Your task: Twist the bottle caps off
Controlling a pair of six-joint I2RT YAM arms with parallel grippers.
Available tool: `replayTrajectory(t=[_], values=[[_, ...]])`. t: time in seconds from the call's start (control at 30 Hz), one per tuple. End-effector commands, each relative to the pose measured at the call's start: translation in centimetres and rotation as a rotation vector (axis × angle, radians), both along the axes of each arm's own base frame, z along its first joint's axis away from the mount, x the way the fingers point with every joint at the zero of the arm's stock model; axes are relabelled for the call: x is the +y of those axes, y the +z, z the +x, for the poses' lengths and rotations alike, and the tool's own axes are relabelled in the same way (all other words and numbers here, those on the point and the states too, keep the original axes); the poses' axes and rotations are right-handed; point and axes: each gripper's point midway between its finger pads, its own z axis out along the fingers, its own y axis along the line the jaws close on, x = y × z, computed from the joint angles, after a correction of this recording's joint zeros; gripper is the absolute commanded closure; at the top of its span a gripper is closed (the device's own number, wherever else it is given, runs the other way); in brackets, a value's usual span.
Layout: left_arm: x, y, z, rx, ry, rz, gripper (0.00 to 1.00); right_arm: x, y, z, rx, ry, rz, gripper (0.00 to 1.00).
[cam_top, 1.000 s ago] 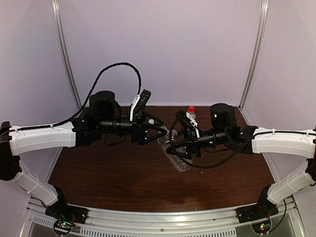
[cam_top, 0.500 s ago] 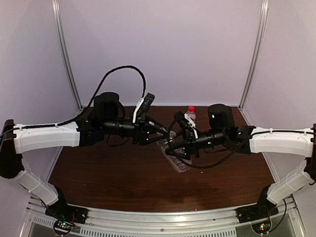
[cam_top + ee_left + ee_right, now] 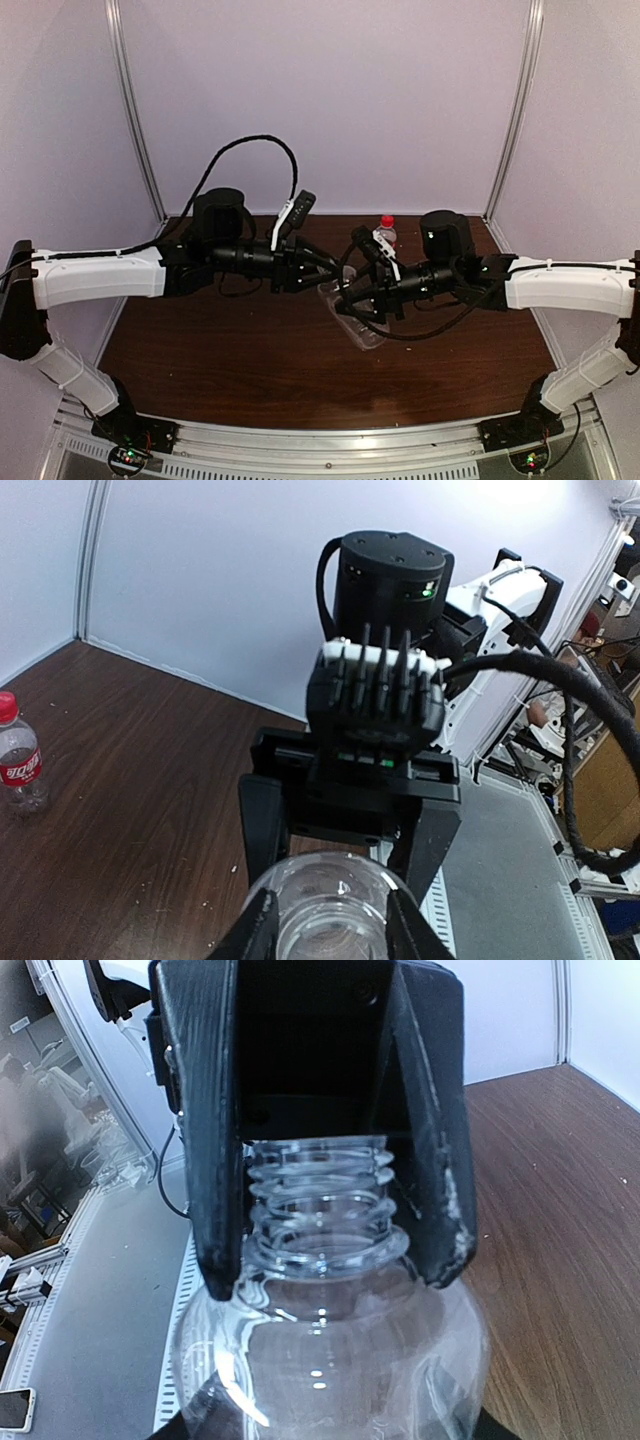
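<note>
Clear plastic bottle (image 3: 330, 1360), doubly gripped
Left fingers (image 3: 215, 1160) pinch the threaded neck at its 12 o'clock; right fingers (image 3: 262, 825) clamp the body.

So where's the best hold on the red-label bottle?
Grip the red-label bottle by its body, from the side: it stands upright and alone, so a level end effector should span the round wall, leaving the red cap free.
</note>
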Motion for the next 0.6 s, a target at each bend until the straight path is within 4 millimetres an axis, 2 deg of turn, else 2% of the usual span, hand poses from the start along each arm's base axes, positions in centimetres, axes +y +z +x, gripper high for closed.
replayTrajectory(t=[0.0,0.3,0.57], values=[[-0.3,0.9,-0.1,-0.029,-0.023,-0.034,0.71,0.5,2.0,0.3,-0.047,0.002,0.047,0.48],[0.1,1.5,-0.2,-0.029,-0.008,-0.062,1.0,0.4,1.3,1.6,-0.04,-0.075,0.013,0.42],[0.7,2.4,-0.2,-0.038,0.023,-0.083,1.0,0.1,1.0,2.5,-0.041,-0.129,-0.01,0.29]])
